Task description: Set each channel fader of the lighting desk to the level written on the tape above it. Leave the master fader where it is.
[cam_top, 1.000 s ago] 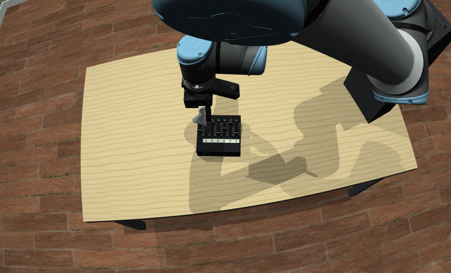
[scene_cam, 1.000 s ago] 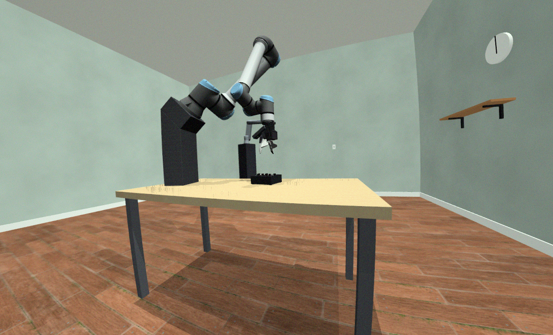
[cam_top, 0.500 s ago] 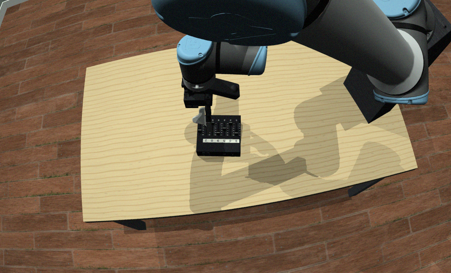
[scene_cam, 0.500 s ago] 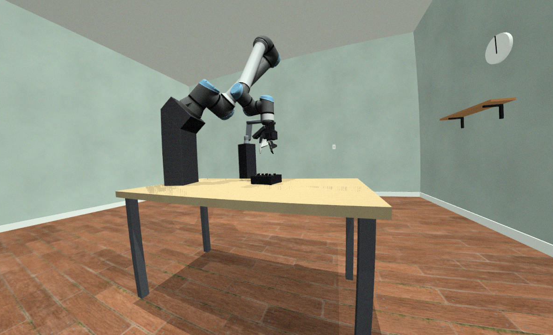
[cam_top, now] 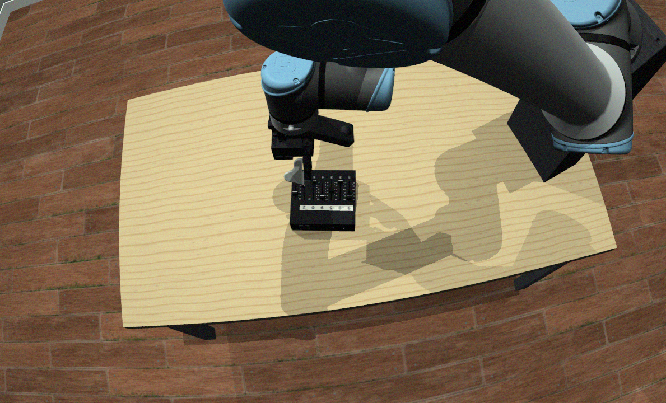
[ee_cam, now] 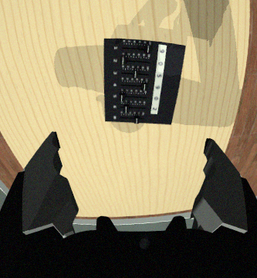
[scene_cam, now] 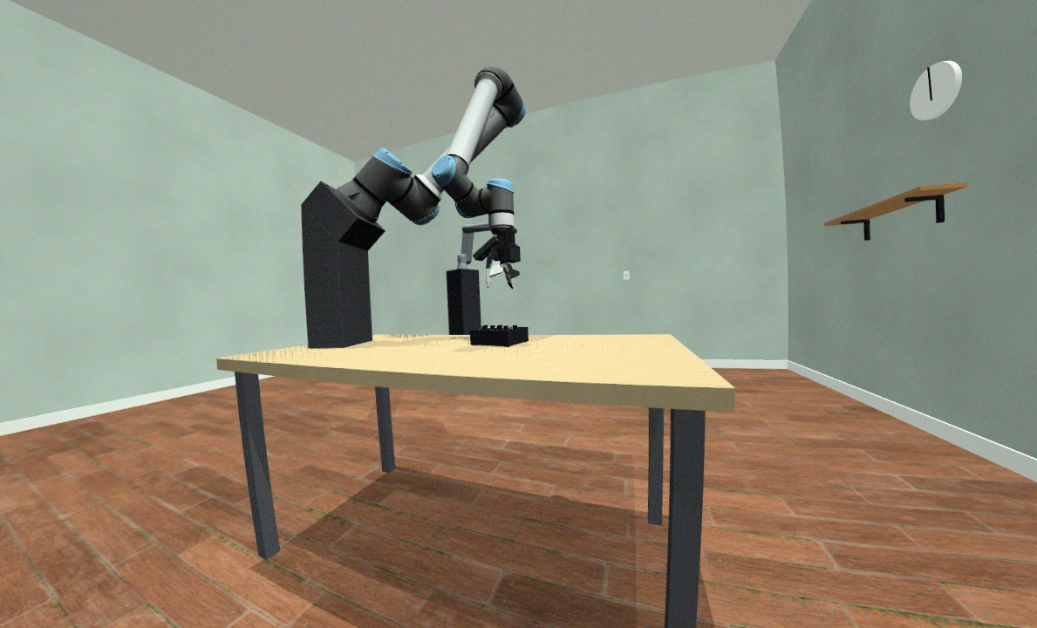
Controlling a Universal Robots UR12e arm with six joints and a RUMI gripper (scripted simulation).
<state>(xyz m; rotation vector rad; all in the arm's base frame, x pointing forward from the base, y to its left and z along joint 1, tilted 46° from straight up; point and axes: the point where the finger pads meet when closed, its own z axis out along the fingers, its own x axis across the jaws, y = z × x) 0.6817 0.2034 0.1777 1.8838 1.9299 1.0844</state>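
The lighting desk (cam_top: 322, 201) is a small black box in the middle of the wooden table. It carries several parallel faders and a white tape strip (cam_top: 326, 207) with digits. It also shows in the wrist view (ee_cam: 143, 81) with its tape strip (ee_cam: 158, 79), and in the exterior view (scene_cam: 498, 335). My gripper (ee_cam: 133, 136) (cam_top: 297, 175) is open and empty. It hangs well above the table, beside the desk's fader-end edge. In the exterior view the gripper (scene_cam: 501, 270) is clearly higher than the desk. The digits are too small to read surely.
The robot's dark pedestal (scene_cam: 336, 265) stands at the table's back corner. A black block (scene_cam: 463, 300) stands behind the desk. The arm's large links (cam_top: 425, 29) hide part of the table in the top view. A wall shelf (scene_cam: 892, 204) is far off.
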